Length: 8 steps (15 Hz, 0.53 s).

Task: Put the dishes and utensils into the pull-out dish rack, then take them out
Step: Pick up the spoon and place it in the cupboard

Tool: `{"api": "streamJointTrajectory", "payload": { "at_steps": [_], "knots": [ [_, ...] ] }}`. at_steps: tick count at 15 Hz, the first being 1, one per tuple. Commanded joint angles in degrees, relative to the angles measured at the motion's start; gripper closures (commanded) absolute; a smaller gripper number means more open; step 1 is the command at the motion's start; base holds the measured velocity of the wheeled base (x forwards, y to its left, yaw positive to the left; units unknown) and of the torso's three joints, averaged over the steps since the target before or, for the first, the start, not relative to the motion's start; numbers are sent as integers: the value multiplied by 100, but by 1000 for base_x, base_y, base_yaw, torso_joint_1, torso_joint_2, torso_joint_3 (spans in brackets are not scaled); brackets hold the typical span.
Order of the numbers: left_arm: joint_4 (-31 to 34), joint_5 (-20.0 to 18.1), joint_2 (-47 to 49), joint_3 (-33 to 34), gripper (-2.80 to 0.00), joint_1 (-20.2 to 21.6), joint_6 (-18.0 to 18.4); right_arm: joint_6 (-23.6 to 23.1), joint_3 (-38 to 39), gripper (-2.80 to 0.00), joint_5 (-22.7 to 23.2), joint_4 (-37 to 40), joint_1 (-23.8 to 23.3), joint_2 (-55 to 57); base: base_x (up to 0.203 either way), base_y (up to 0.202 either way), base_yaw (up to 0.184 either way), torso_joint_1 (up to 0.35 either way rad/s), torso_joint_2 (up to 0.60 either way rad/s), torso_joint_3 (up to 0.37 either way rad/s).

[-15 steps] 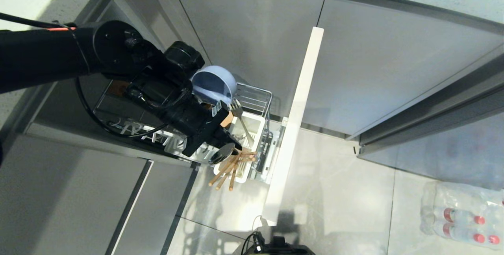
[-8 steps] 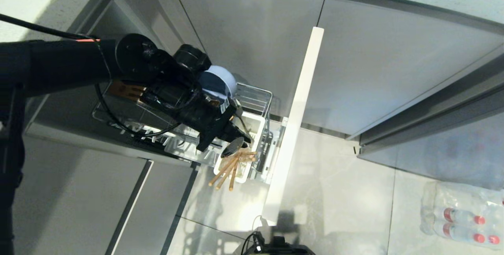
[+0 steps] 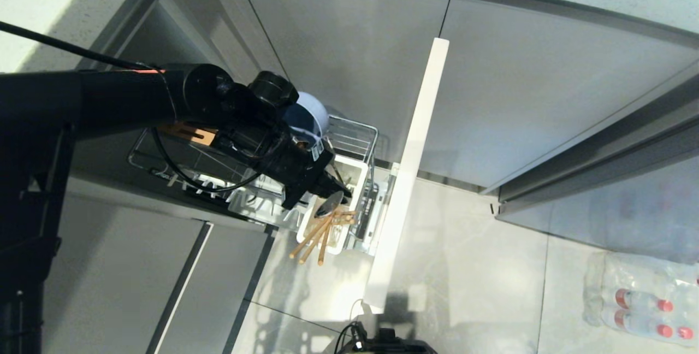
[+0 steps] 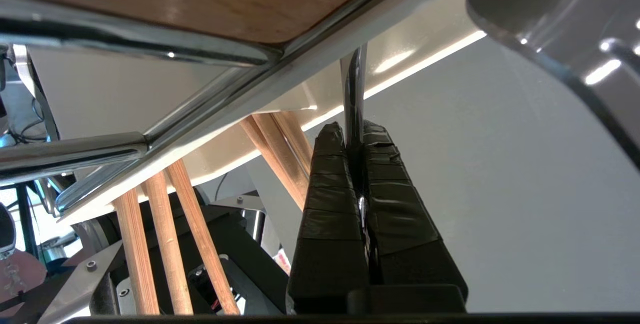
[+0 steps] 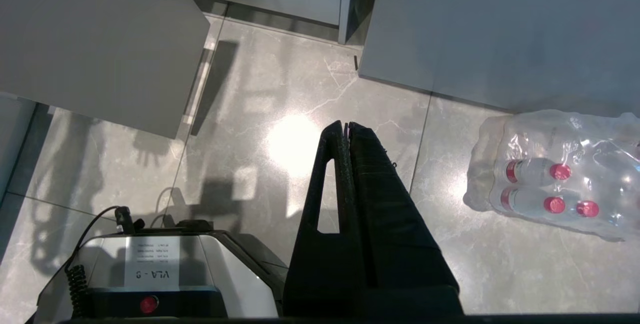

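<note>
The left gripper (image 3: 327, 187) is clamped on the spoon (image 4: 353, 89), whose handle runs up into the white cup (image 3: 349, 171) at the front of the rack (image 3: 357, 130); I judge the spoon should travel straight along its own length so it clears the cup's rim. The chopsticks (image 3: 314, 239) lean out just beside it and could snag. The bowl (image 3: 310, 116) sits behind, and the right gripper (image 5: 346, 129) hangs pressed closed and empty over the floor.

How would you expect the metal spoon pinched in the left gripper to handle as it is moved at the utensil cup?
Probably stiff: the spoon runs straight from the left gripper. Likely slippery, since its polished metal shines and only a narrow edge sits between the black pads. It may pivot, held near one end while the rest reaches the utensil cup.
</note>
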Motion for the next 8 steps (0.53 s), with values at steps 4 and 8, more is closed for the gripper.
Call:
{"api": "streamJointTrajectory", "payload": {
  "at_steps": [4, 8],
  "knots": [
    [45, -9, 31, 5, 0, 1, -35, -4, 0, 0, -8, 0, 2, 5, 0, 0, 0, 0, 0, 0],
    [47, 8, 15, 5, 0, 3, -44, -4, 0, 0, 1, 0, 2, 5, 0, 0, 0, 0, 0, 0]
  ]
}}
